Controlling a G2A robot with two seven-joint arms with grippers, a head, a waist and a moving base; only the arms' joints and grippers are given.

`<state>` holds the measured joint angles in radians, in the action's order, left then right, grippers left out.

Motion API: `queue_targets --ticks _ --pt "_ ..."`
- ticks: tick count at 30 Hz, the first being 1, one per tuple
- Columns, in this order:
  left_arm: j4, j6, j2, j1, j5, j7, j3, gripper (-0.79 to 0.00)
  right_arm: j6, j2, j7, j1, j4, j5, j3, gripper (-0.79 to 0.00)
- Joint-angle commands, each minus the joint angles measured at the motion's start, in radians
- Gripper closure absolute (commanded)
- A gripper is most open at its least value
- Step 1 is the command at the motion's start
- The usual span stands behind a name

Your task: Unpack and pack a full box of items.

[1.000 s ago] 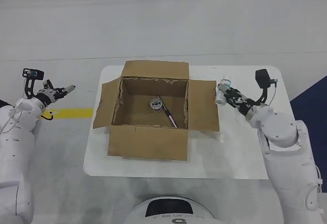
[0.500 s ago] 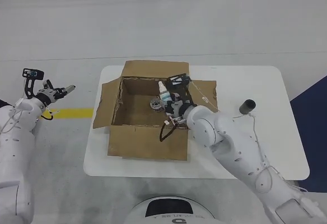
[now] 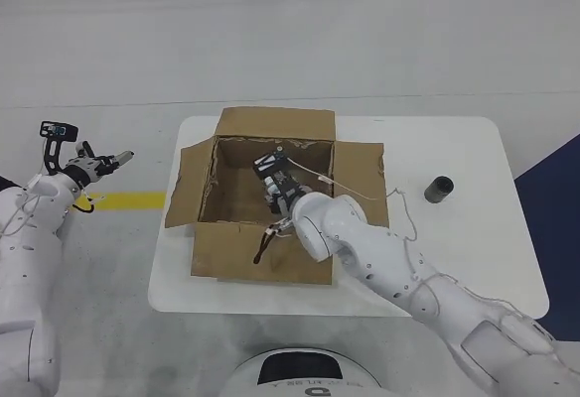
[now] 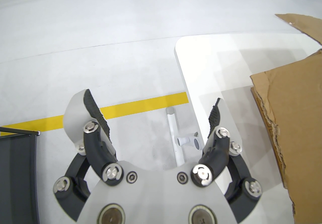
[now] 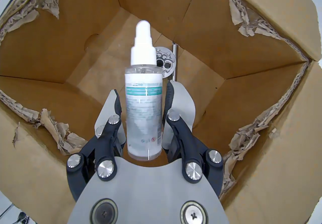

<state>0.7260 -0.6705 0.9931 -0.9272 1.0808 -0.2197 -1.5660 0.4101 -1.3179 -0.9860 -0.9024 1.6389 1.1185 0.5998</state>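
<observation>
Your right end effector (image 5: 143,95) is letting go of the bottle (image 5: 143,119). It looks light and slippery. Your left end effector (image 4: 152,99) is open.

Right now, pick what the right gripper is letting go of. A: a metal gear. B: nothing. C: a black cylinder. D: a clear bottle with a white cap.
D: in the right wrist view, the right gripper is letting go of the clear bottle, whose white cap points into the open cardboard box.
</observation>
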Motion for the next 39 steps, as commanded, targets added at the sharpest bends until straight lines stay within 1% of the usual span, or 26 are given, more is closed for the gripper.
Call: queue_targets --ticks 1,2,3,7,10,13,16,18,22,23,25,26,27,28,30,31,32,35,37,39 --pt "0.0 0.0 0.0 0.0 0.0 0.0 0.0 -0.785 0.003 -0.01 0.0 0.007 -0.015 0.009 -0.01 -0.65" --pt "0.0 0.0 0.0 0.0 0.0 0.0 0.0 -0.785 0.005 -0.013 0.001 0.008 -0.018 0.011 -0.011 -0.702" --pt "0.0 0.0 0.0 0.0 0.0 0.0 0.0 -0.785 0.005 -0.016 0.002 0.008 -0.018 0.013 -0.013 -0.708" --pt "0.0 0.0 0.0 0.0 0.0 0.0 0.0 -0.785 0.01 -0.019 0.013 -0.005 0.018 0.022 0.016 -0.68" --pt "0.0 0.0 0.0 0.0 0.0 0.0 0.0 -0.785 0.014 -0.004 0.039 -0.048 0.102 0.011 0.095 -0.696" --pt "0.0 0.0 0.0 0.0 0.0 0.0 0.0 -0.785 0.006 0.025 0.066 -0.129 0.223 0.001 0.224 -0.69" --pt "0.0 0.0 0.0 0.0 0.0 0.0 0.0 -0.785 -0.004 0.056 0.097 -0.245 0.348 -0.009 0.387 -0.693" --pt "0.0 0.0 0.0 0.0 0.0 0.0 0.0 -0.785 -0.006 0.073 0.121 -0.326 0.41 -0.019 0.499 -0.708" --pt "0.0 0.0 0.0 0.0 0.0 0.0 0.0 -0.785 0.005 0.09 0.172 -0.451 0.462 -0.092 0.687 -0.739" --pt "0.0 0.0 0.0 0.0 0.0 0.0 0.0 -0.785 0.013 0.092 0.186 -0.473 0.464 -0.102 0.721 -0.739" --pt "0.0 0.0 0.0 0.0 0.0 0.0 0.0 -0.785 0.052 0.093 0.209 -0.507 0.458 -0.112 0.774 -0.763" --pt "0.0 0.0 0.0 0.0 0.0 0.0 0.0 -0.785 0.1 0.092 0.213 -0.517 0.448 -0.125 0.801 -0.733" --pt "0.0 0.0 0.0 0.0 0.0 0.0 0.0 -0.785 0.146 0.091 0.209 -0.52 0.431 -0.136 0.823 -0.662" --pt "0.0 0.0 0.0 0.0 0.0 0.0 0.0 -0.785 0.181 0.09 0.195 -0.516 0.415 -0.155 0.843 -0.622" --pt "0.0 0.0 0.0 0.0 0.0 0.0 0.0 -0.785 0.271 0.087 0.175 -0.501 0.361 -0.191 0.897 -0.502" --pt "0.0 0.0 0.0 0.0 0.0 0.0 0.0 -0.785 0.311 0.087 0.171 -0.494 0.337 -0.196 0.918 -0.459" --pt "0.0 0.0 0.0 0.0 0.0 0.0 0.0 -0.785 0.348 0.086 0.17 -0.491 0.316 -0.202 0.937 -0.496" --pt "0.0 0.0 0.0 0.0 0.0 0.0 0.0 -0.785 0.409 0.088 0.154 -0.496 0.266 -0.206 0.98 -0.514" --pt "0.0 0.0 0.0 0.0 0.0 0.0 0.0 -0.785 0.456 0.092 0.128 -0.493 0.22 -0.17 1.0 -0.517" --pt "0.0 0.0 0.0 0.0 0.0 0.0 0.0 -0.785 0.468 0.098 0.071 -0.474 0.17 -0.127 1.0 -0.443"
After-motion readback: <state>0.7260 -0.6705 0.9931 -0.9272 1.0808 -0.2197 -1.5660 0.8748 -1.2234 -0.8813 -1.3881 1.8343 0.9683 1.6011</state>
